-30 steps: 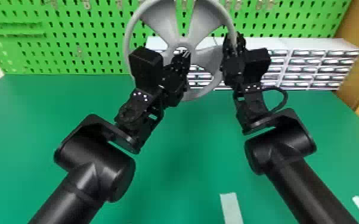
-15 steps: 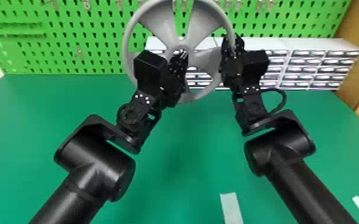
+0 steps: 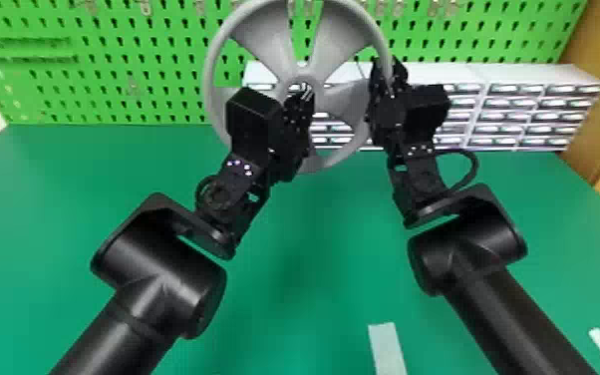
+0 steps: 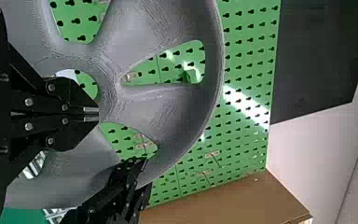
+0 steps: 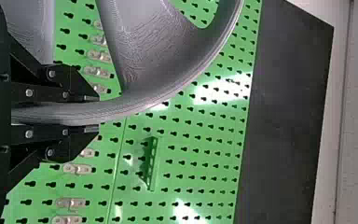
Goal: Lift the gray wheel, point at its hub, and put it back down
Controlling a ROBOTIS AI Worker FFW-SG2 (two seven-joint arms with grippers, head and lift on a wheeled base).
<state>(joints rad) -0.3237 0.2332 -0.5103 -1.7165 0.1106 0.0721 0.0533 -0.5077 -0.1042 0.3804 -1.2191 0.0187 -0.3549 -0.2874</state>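
The gray wheel (image 3: 339, 45) is held upright above the table, its right rim in my right gripper (image 3: 386, 70). In the right wrist view the wheel's rim (image 5: 135, 103) runs between the two fingers of my right gripper (image 5: 92, 113), which are shut on it. My left gripper (image 3: 307, 93) is in front of the wheel, its tip at the hub. From the left wrist, the fingertips of my left gripper (image 4: 91, 114) are together beside the hub (image 4: 106, 88), with nothing between them; whether they touch it I cannot tell.
Behind the wheel stand white drawer units (image 3: 528, 75) against a green pegboard (image 3: 129, 65). Pale tape strips (image 3: 387, 349) lie on the near part of the green table (image 3: 309, 279). A brown panel (image 3: 598, 99) borders the right side.
My left gripper and its wrist have shifted slightly and turned a little in front of the wheel. The wheel and right arm show hardly any movement.
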